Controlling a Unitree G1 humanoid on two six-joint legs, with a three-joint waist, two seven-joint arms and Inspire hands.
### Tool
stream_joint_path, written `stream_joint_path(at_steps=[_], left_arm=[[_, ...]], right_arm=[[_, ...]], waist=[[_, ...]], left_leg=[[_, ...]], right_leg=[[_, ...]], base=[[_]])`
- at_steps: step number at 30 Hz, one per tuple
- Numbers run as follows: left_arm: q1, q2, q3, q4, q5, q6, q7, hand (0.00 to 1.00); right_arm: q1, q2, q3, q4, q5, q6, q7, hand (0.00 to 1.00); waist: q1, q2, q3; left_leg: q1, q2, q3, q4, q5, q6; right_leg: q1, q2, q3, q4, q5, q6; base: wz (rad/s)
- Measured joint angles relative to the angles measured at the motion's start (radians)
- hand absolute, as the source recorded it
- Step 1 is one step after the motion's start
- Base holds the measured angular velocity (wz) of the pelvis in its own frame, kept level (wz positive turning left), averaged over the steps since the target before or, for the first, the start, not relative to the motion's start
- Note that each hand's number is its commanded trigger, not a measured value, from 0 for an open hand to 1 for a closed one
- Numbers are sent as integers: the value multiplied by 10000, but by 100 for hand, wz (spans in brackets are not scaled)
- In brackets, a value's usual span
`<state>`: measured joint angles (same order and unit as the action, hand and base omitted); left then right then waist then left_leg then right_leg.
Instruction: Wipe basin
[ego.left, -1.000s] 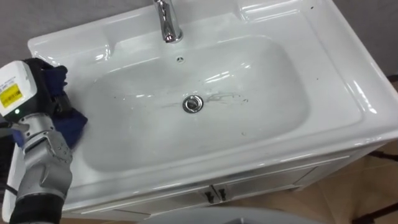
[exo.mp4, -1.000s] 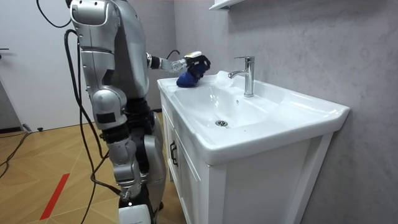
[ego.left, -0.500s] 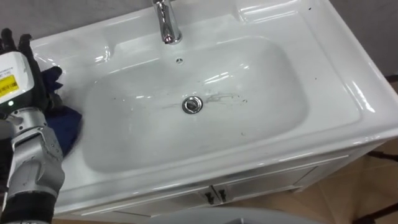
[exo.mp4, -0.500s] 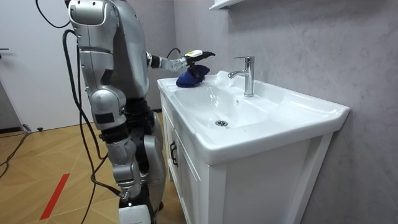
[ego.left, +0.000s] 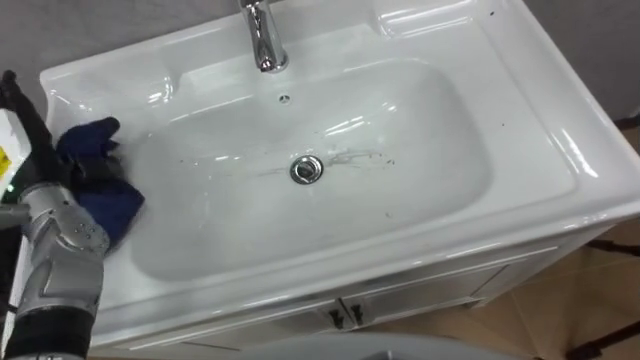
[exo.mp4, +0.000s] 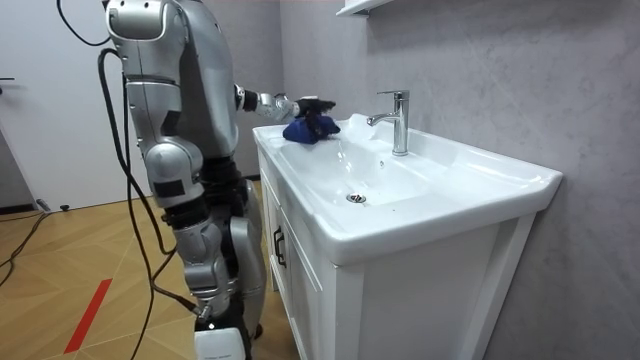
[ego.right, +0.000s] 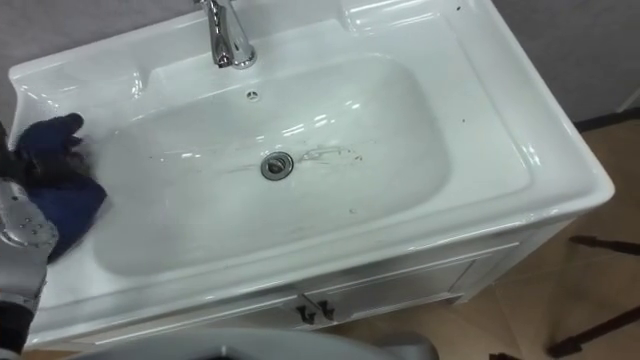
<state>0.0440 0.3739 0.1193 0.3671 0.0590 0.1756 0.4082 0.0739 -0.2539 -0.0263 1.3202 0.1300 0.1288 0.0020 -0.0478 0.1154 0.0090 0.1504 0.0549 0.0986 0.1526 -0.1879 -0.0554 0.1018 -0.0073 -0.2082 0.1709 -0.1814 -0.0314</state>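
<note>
- The left hand still holds the cloth. A second ago its fingers were curled round the dark blue crumpled cloth; half a second ago they were spreading. Now some are straight and others are still down on the cloth, holding it, and the hand has drawn back toward the counter's left edge.
- In the room view the hand lies flat just over the cloth.
- The cloth lies bunched on the left ledge of the white ceramic basin, its lower fold hanging over the bowl's left slope. It has barely shifted.
- For the task, this looks like either the end of a wiping pass or a pause to take a new hold. Thin dark streaks and specks show beside the round chrome drain, so the bowl seems not fully wiped.
- The robot stands at the left end of the white vanity cabinet, its left arm reaching over the rim.
- The chrome tap rises at the back rim, well apart from the cloth. It would only be in the way of a sweep along the back wall.
- Two small dark cabinet handles sit below the front edge, clear of the work.
- Nothing else lies in the bowl.
</note>
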Motion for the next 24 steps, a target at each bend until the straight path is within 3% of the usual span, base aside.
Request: stream_joint_path(at_steps=[3,5,8,13,18,24], left_arm=[[-11,-7,207,-532,-2181,-86,-275,0],[-54,-5,802,-656,-3704,-168,-518,0],[-55,-2,1302,-609,-5066,-273,-940,0],[-61,6,1591,-537,-5499,-306,-1440,0],[-62,6,1642,-535,-5498,-301,-1579,0],[-64,6,1642,-535,-5470,-273,-1641,0]], right_arm=[[1,33,-40,-91,38,38,2,0],[66,39,-361,-349,38,34,-6,0],[72,55,-562,-458,267,17,21,0],[104,59,-784,-752,449,29,93,0],[302,59,-834,-904,659,27,82,0],[455,61,-835,-903,650,32,83,0]], waist=[[42,-48,-50],[32,-104,-58],[43,-86,-68],[50,-79,-69],[152,8,-125],[198,14,-81]], left_leg=[[-11,10,-2,-1,1,0],[20,5,2,-2,0,0],[100,3,-6,-13,0,0],[92,-2,-7,-8,-5,6],[71,-6,-6,-6,-5,7],[66,-6,-7,-10,-5,7]], right_leg=[[-28,14,4,22,-3,-5],[20,-3,-21,22,-3,-4],[172,-10,-59,16,-1,-3],[147,-45,-91,-10,-43,10],[87,-21,-4,18,-41,10],[90,-26,7,7,-42,10]], base=[[0],[0],[4],[4],[-3],[0]])
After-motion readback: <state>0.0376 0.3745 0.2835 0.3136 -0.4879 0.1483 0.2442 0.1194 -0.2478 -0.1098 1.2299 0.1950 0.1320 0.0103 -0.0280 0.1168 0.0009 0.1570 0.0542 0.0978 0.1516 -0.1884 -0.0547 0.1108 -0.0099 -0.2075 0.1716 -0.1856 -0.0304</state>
